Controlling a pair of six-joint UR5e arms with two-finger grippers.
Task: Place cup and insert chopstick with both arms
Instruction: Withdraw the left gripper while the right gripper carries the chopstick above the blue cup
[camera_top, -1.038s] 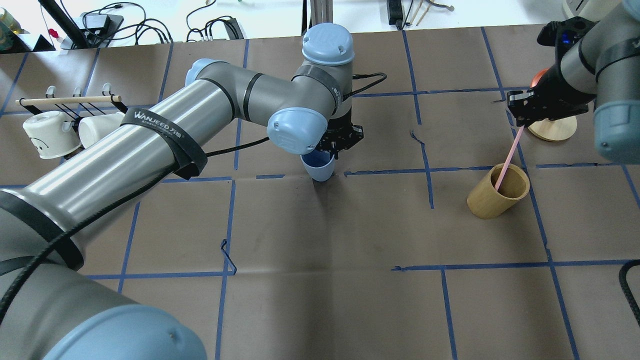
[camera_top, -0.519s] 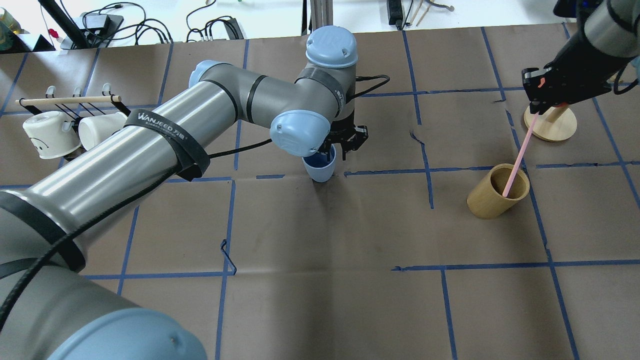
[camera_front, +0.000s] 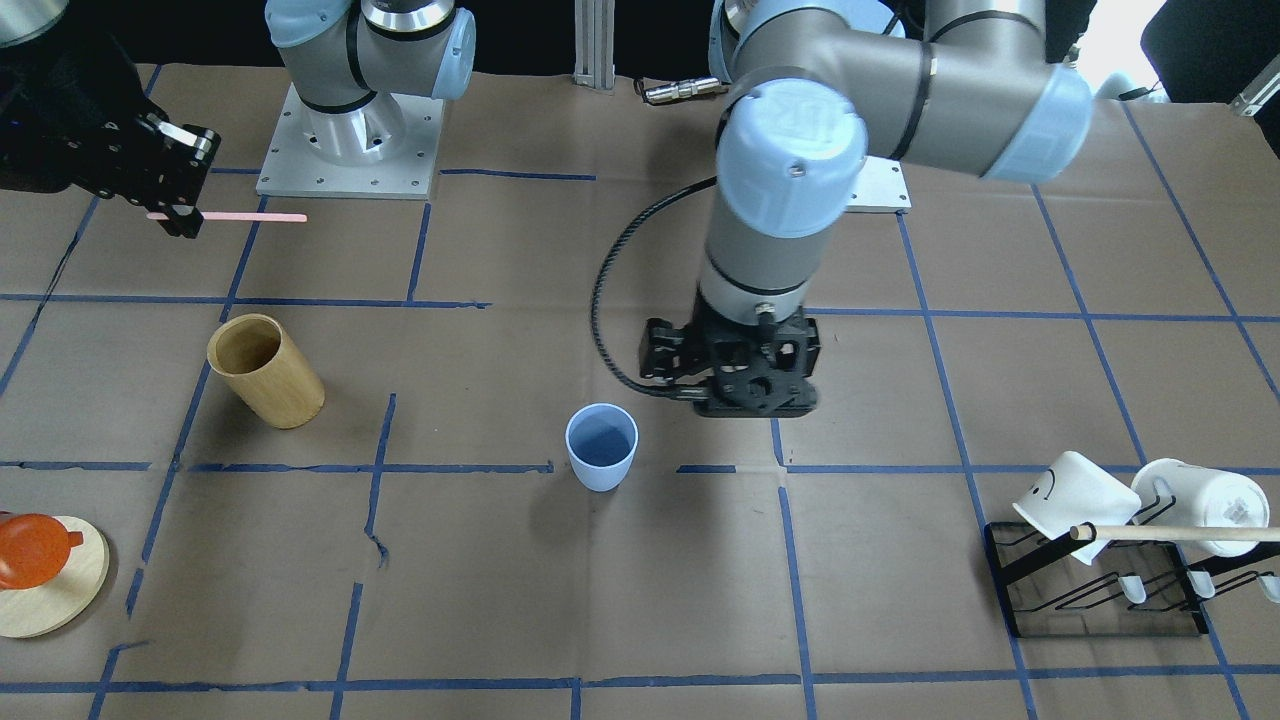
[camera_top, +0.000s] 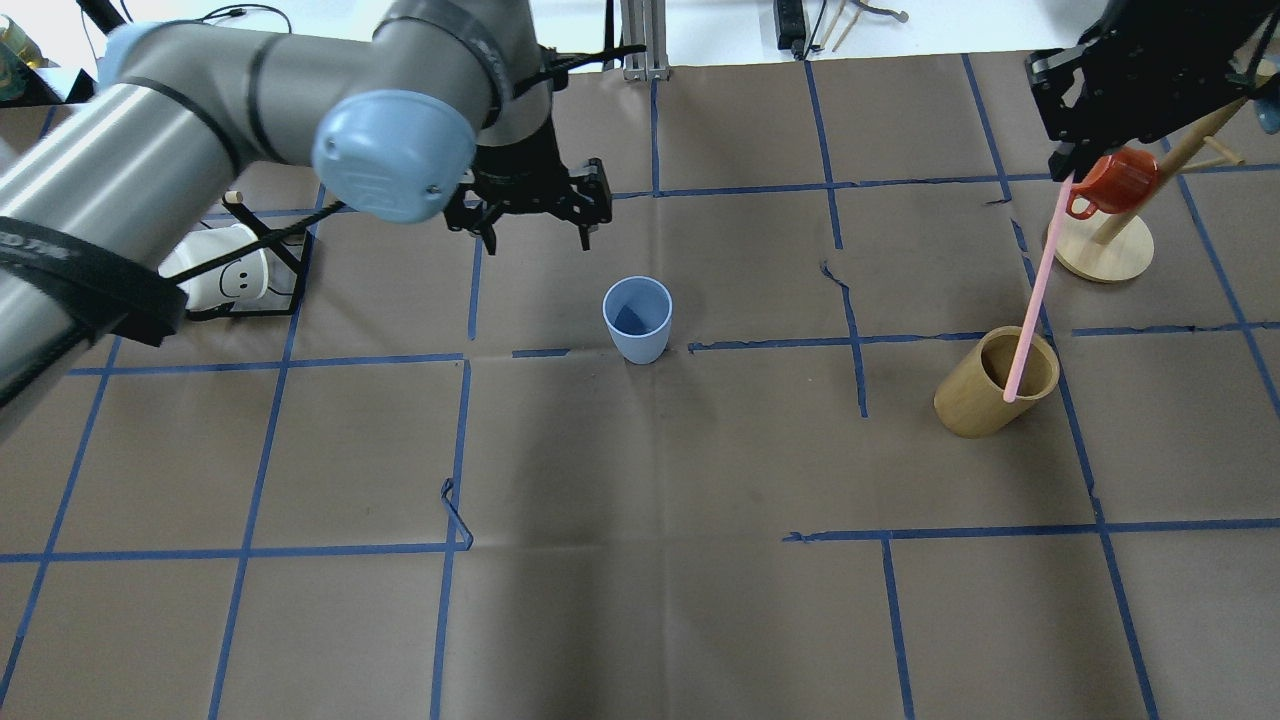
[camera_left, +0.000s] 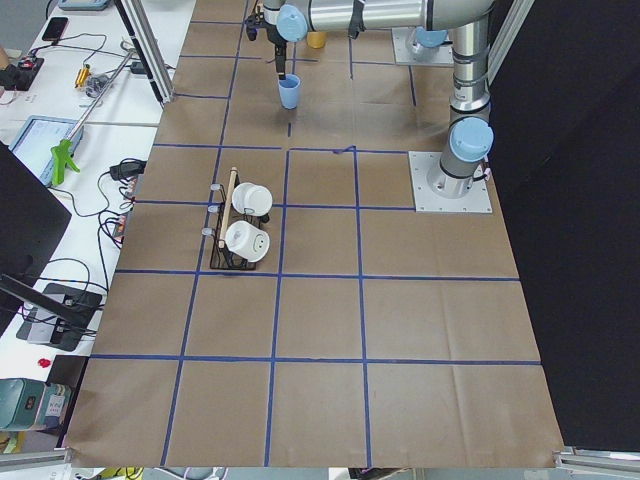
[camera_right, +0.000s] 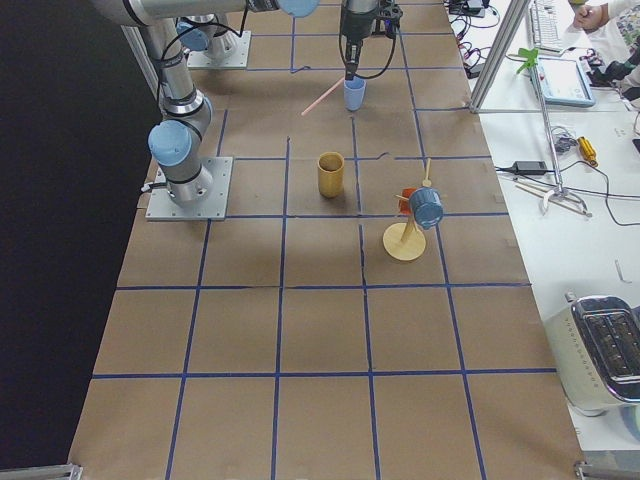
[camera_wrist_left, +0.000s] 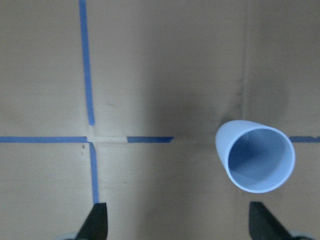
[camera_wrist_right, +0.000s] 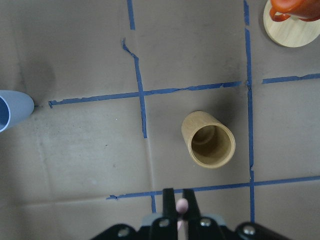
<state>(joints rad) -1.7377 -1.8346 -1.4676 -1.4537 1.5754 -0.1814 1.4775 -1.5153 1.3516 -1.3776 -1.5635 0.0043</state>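
Observation:
The light blue cup (camera_top: 637, 318) stands upright and empty on the brown table, also seen in the front view (camera_front: 601, 446) and the left wrist view (camera_wrist_left: 255, 157). My left gripper (camera_top: 537, 232) is open and empty, raised above the table just behind the cup; its fingertips (camera_wrist_left: 97, 220) show spread wide. My right gripper (camera_top: 1068, 168) is shut on the top end of the pink chopstick (camera_top: 1035, 290), held high. The chopstick (camera_front: 240, 217) hangs clear above the tan wooden cylinder (camera_front: 265, 370), which is empty in the right wrist view (camera_wrist_right: 208, 140).
A black rack with white mugs and a wooden dowel (camera_front: 1100, 560) stands on my left side. A round wooden stand with an orange-red mug (camera_top: 1105, 190) is behind the wooden cylinder on my right. Blue tape lines grid the table.
My left gripper let go of the cup, opened, rose and drew back to the left. My right gripper lifted the chopstick up out of the wooden cylinder.

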